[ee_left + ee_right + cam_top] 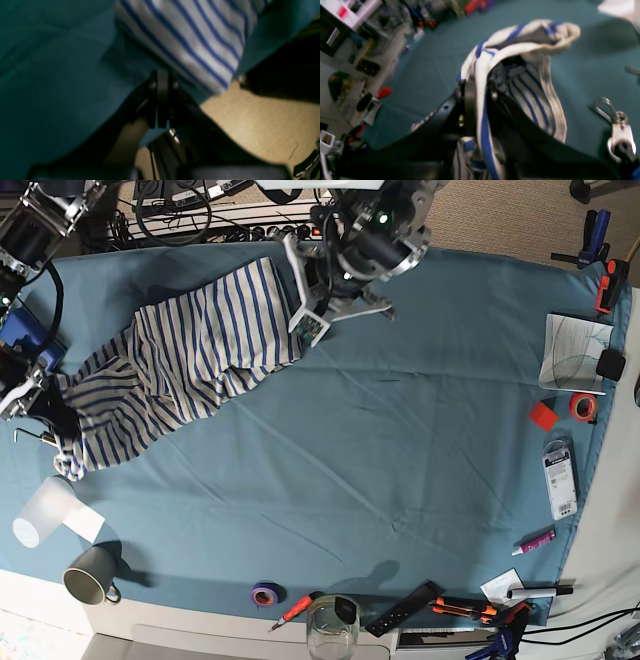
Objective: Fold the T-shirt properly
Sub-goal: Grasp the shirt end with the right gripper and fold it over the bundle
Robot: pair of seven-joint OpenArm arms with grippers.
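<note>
One corner of the T-shirt is gripped by the right hand; the closed left hand is empty, above the table.

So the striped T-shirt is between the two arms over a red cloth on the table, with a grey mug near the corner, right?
Almost. The cloth under the striped T-shirt is teal, not red, as the base view shows. The rest holds: the right gripper pinches one end, the left gripper is at the other, and a grey mug stands near the corner.
</note>
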